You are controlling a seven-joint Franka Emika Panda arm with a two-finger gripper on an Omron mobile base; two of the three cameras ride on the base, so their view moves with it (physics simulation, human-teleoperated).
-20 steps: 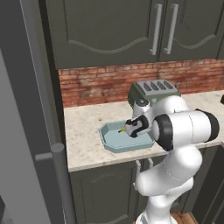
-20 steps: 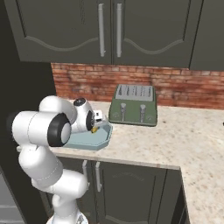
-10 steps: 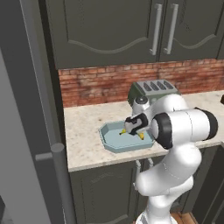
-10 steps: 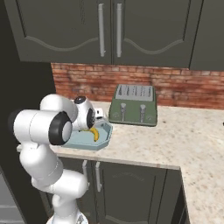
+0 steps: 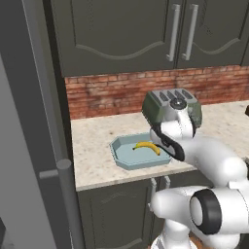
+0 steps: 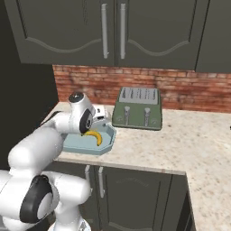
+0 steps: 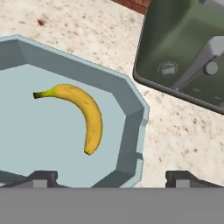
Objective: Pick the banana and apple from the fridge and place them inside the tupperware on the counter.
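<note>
The yellow banana (image 7: pixel 85 116) lies loose on the floor of the light-blue tupperware (image 7: pixel 131 103), which stands on the beige counter (image 7: pixel 175 131). My gripper (image 7: pixel 109 178) hovers just above the tupperware's right end. It is open, its two dark fingertips (image 7: pixel 43 177) stand wide apart, and nothing is between them. From the base views, the banana (image 5: pixel 147 147) (image 6: pixel 94 136) rests in the tupperware (image 5: pixel 117 147) (image 6: pixel 72 145) right beside my hand. The fridge (image 5: pixel 29 146) stands at the left. The apple is out of view.
A grey-green toaster (image 5: pixel 170 104) (image 6: pixel 137 108) (image 7: pixel 188 48) stands close behind and right of the tupperware. Dark cabinets hang above the red brick wall (image 6: pixel 180 88). The fridge's long handle (image 5: pixel 68 204) is near the left front.
The gripper went from shut to open and let go of the banana, which now lies in the tupperware. The hand has lifted slightly away.
</note>
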